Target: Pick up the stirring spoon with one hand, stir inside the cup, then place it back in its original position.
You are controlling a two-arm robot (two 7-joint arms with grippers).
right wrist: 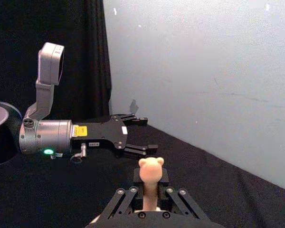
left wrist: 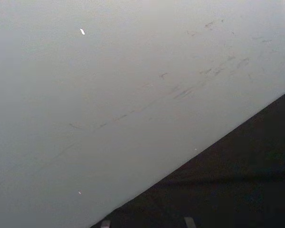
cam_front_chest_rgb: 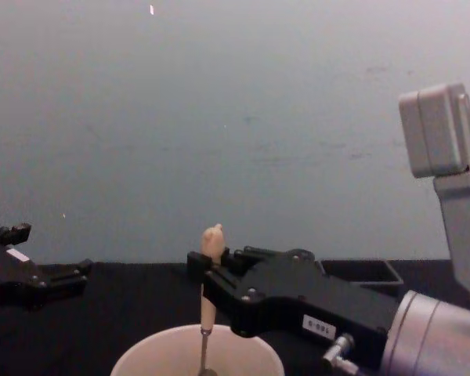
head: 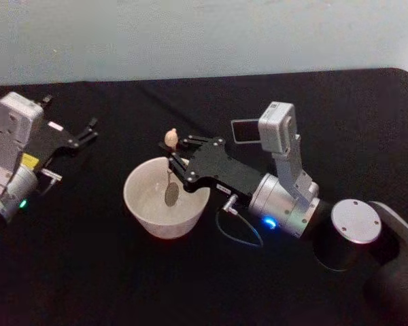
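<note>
Presently the stirring spoon (head: 171,178) is pinched by its cream handle, just below the knobbed top, in the right hand (head: 179,160). It is held upright over the cup (head: 162,228), with its small metal bowl down inside. It is judged light, stiff and slim, and apt to pivot, so the thicker handle is best gripped. The left hand (head: 90,133) is seen spread, left of the cup. The dark grey holder (cam_front_chest_rgb: 368,272) is seen beyond the cup, to its right.

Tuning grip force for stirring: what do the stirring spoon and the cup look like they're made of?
The stirring spoon: matte cream-beige handle with a figurine top, looks like wood or resin; the thin dark shaft and small bowl look metallic. The cup: pale pinkish-cream, smooth thin rim, little gloss, so ceramic or plastic; the look leaves it open.
</note>
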